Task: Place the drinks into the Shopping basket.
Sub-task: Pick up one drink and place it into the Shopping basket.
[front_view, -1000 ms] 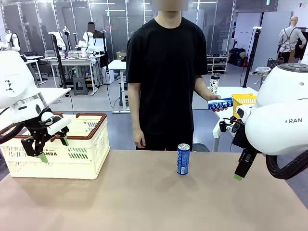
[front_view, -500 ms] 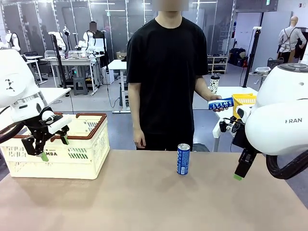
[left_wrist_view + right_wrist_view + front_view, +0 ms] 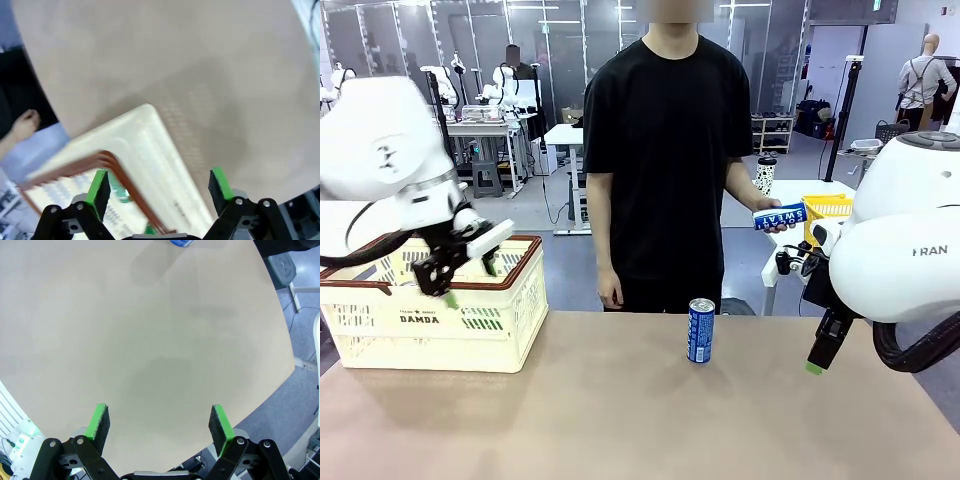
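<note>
At the far left of the desk [image 3: 620, 420] stands the cream lattice shopping basket [image 3: 470, 330] with a reddish-brown rim and "DAMDA" on its near wall. The left hand [image 3: 470, 280] hangs above the basket's near right part, level with the rim, its fingers apart and holding nothing. Its own camera looks down on one corner of the basket [image 3: 150, 145]. There the left hand [image 3: 160, 182] has one green pad over the basket's inside and the other over the bare desk [image 3: 210, 75] beside it. That picture is blurred, so what lies inside the basket cannot be told.

Across the desk, at the middle, stands a person in a black shirt, with one arm hanging at the side [image 3: 610, 292].

Just right of the middle, a blue can [image 3: 700, 330] stands upright on the desk near the far edge, well apart from the basket and from both robot hands. Its bottom shows at the top edge of the right wrist view [image 3: 181, 242].

Farther right, the person's other hand [image 3: 767, 210] holds a second blue can [image 3: 780, 216] on its side at waist height, beyond the desk. Behind it are a spotted tumbler [image 3: 766, 175] and a yellow mesh basket [image 3: 828, 208] on another table.

At the right, the right hand [image 3: 817, 362] hangs above the desk, pointing down. Its fingers are spread wide over bare desk [image 3: 150, 340] and it is empty [image 3: 160, 422].
</note>
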Controlling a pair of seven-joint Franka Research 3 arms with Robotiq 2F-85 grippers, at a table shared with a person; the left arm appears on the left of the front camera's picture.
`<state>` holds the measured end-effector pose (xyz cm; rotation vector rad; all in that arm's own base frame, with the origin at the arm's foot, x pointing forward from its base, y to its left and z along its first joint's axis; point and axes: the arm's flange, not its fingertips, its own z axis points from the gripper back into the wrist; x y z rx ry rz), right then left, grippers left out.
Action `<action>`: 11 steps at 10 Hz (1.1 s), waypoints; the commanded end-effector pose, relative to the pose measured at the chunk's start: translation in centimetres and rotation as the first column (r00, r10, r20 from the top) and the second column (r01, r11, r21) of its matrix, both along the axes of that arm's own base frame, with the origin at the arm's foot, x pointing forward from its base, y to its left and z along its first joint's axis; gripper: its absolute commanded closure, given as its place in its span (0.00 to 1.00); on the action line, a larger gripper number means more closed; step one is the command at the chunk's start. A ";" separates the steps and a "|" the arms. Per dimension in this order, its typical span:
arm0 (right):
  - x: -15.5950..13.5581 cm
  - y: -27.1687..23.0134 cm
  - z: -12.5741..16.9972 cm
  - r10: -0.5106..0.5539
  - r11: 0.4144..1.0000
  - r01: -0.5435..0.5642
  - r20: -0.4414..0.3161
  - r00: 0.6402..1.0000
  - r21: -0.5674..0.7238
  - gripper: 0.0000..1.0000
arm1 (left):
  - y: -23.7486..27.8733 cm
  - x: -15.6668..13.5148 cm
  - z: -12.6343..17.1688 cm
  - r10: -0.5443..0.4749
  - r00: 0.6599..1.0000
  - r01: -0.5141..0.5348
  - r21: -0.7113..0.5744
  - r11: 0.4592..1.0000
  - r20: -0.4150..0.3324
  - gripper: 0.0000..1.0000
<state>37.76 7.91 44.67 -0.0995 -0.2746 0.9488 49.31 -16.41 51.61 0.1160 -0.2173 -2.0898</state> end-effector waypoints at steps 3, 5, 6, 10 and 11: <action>0.0 -0.1 0.0 -0.002 1.000 0.002 -0.001 1.000 0.000 0.00 | -10.4 8.8 2.0 -0.134 0.989 0.130 0.054 0.990 0.062 0.00; 0.0 -0.1 0.0 -0.002 1.000 0.002 -0.001 1.000 0.000 0.00 | -15.1 12.0 0.7 -0.181 0.982 0.181 -0.011 0.983 0.058 0.00; 0.0 -0.1 0.0 -0.002 1.000 0.002 -0.001 1.000 0.000 0.00 | -16.7 12.7 -0.1 -0.192 0.980 0.195 -0.042 0.980 0.056 0.00; 0.0 -0.1 0.0 -0.002 1.000 0.002 -0.001 1.000 0.000 0.00 | -20.8 13.8 -3.2 -0.239 0.970 0.225 -0.234 0.946 -0.035 0.00; 0.0 -0.1 0.0 -0.002 1.000 0.002 -0.001 1.000 0.000 0.00 | -21.1 13.5 -3.5 -0.246 0.968 0.230 -0.222 0.948 -0.049 0.00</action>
